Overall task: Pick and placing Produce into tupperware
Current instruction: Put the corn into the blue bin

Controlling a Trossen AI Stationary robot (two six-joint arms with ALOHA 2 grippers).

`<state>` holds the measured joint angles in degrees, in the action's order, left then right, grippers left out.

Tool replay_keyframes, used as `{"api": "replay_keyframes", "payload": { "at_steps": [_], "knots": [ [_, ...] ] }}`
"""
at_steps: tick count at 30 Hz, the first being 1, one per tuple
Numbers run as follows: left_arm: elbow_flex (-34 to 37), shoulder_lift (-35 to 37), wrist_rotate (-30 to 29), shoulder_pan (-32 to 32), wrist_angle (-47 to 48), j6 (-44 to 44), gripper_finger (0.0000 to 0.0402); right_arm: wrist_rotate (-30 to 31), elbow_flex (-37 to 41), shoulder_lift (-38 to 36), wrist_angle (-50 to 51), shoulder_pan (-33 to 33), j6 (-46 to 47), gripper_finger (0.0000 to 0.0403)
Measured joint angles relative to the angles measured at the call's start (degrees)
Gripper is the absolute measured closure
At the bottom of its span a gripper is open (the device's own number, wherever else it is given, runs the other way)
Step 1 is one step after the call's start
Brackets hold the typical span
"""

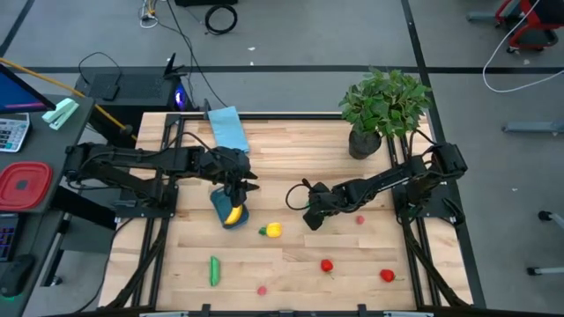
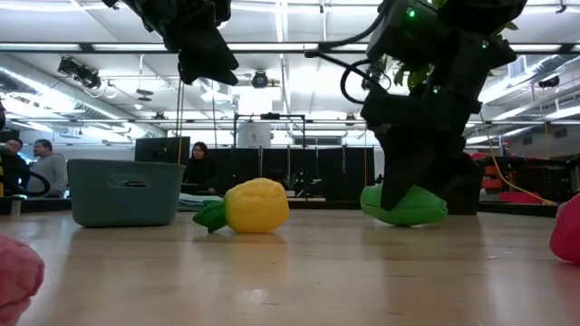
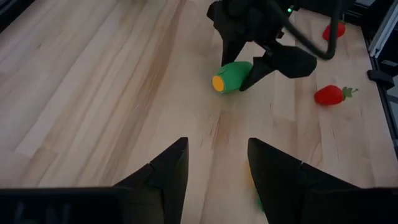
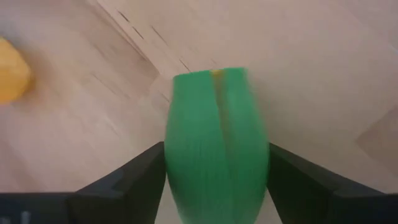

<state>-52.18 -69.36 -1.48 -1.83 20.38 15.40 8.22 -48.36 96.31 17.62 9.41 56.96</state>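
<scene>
The green piece lay on the counter between the right tool's unclenched jaws, well apart from the tub, so it could be squeezed out sideways if gripped off-centre.

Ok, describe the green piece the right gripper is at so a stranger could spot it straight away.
Start at the potted plant and follow the right arm toward the table's middle. Between the right gripper fingers lies a green piece on the wood. Unlike the long green one near the front edge, it is stubby with a yellow-orange end.
</scene>
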Motion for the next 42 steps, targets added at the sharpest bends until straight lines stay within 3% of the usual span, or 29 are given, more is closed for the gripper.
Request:
{"api": "replay_keyframes", "payload": {
  "at_steps": [7, 14, 28, 34, 42],
  "knots": [
    [0.00, 0.00, 0.00, 0.00, -0.78, 0.44, 0.0230, -1.26, 0.00, -0.42, -1.33, -0.04, -0.37, 0.0196],
    [-1.87, 2.40, 0.02, -0.17, -2.88, -0.04, 0.0230, -1.50, -2.53, -0.43, -2.42, -1.47, -5.56, 0.0178],
    [-26.30, 6.84, -1.33, -2.89, 9.91, -4.72, 0.0230, -0.48, -28.74, 0.36, -7.37, -7.23, -35.40, 0.0178],
    [-37.73, 6.84, -1.33, -5.34, 15.06, -4.79, 0.0230, -1.82, -38.13, 7.58, -7.01, -7.85, -41.01, 0.0181],
    [-46.04, 6.88, -1.33, -7.76, 22.14, -4.77, 0.0230, -3.40, -47.96, 21.69, -7.16, -8.54, -42.02, 0.0179]
  ]
}}
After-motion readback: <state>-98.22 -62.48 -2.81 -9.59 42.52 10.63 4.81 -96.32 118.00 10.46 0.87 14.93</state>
